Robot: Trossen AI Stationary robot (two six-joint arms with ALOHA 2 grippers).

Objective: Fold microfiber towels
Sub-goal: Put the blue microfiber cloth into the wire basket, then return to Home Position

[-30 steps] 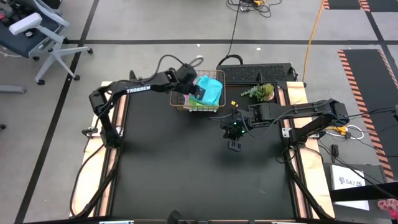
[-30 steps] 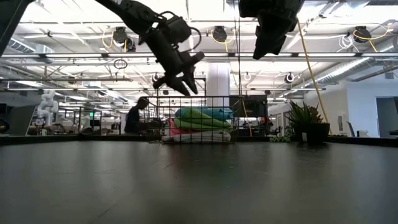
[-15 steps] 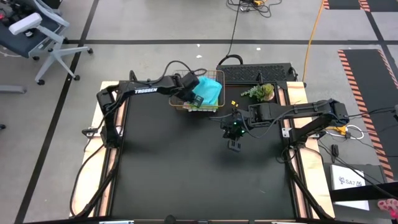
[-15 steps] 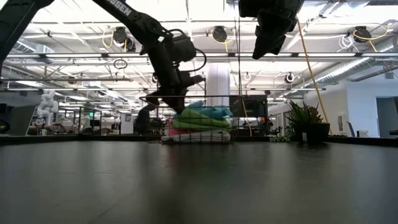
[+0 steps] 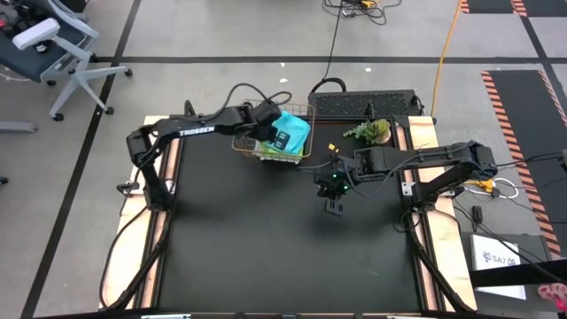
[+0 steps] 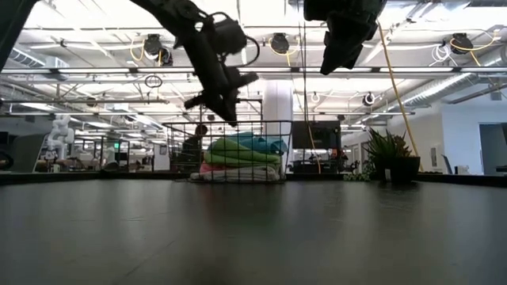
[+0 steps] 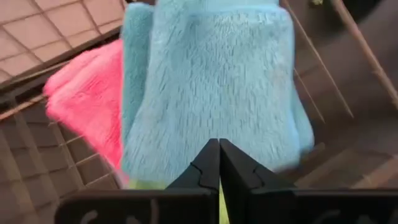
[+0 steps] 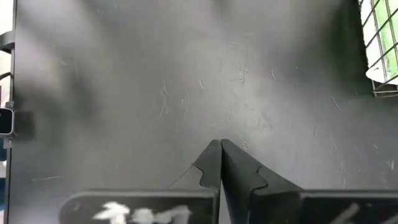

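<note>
Left hand (image 6: 227, 119), fingers pressed together and pinching nothing visible, hangs just above the near rim of the wire basket (image 5: 251, 152). Directly beneath and beyond it lies the stack of towels (image 6: 238, 158): a cyan towel (image 7: 217, 81) on top, a pink towel (image 7: 87, 99) beside and below it, green showing between them. Right hand (image 5: 333, 209), fingers pressed together and holding nothing, hovers over the bare dark surface (image 8: 155, 81), well apart from the basket.

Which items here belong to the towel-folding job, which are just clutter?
Job: microfiber towels stacked in wire basket; cyan towel on top, pink towel beneath; left gripper shut above them.
Clutter: small plant.
</note>
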